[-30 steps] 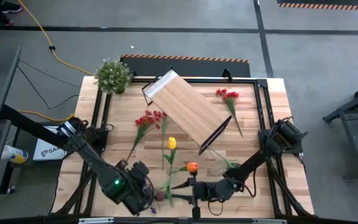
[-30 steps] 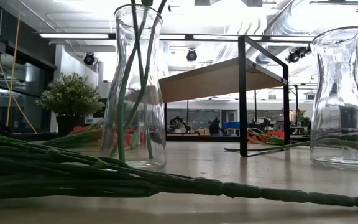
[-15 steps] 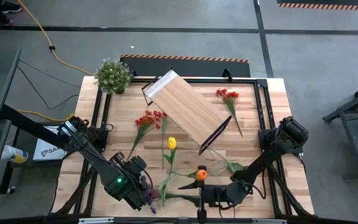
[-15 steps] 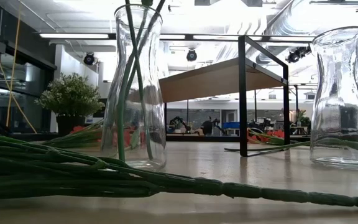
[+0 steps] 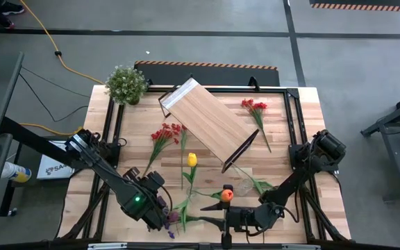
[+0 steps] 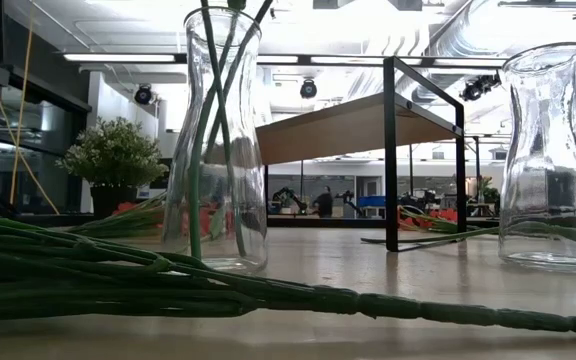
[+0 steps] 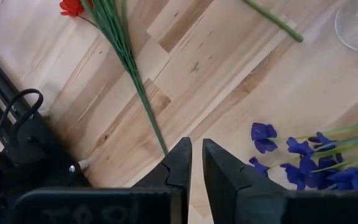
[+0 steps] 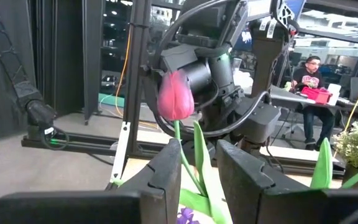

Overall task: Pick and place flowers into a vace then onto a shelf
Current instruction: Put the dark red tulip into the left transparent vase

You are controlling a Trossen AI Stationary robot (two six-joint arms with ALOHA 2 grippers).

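The flowers lie on the table, and an orange tulip (image 5: 226, 195) has moved a bit right, near the front. The right gripper (image 8: 196, 163) is part open and empty in front of a green stem, with a pink tulip (image 8: 175, 95) above it. The left gripper (image 7: 194, 158), fingers almost together and holding nothing, has moved back beside the purple spray (image 7: 303, 158). A near glass vase (image 6: 215, 140) holds green stems. The other vase (image 6: 553, 155) has nothing inside. The shelf (image 5: 207, 119) sits farther back.
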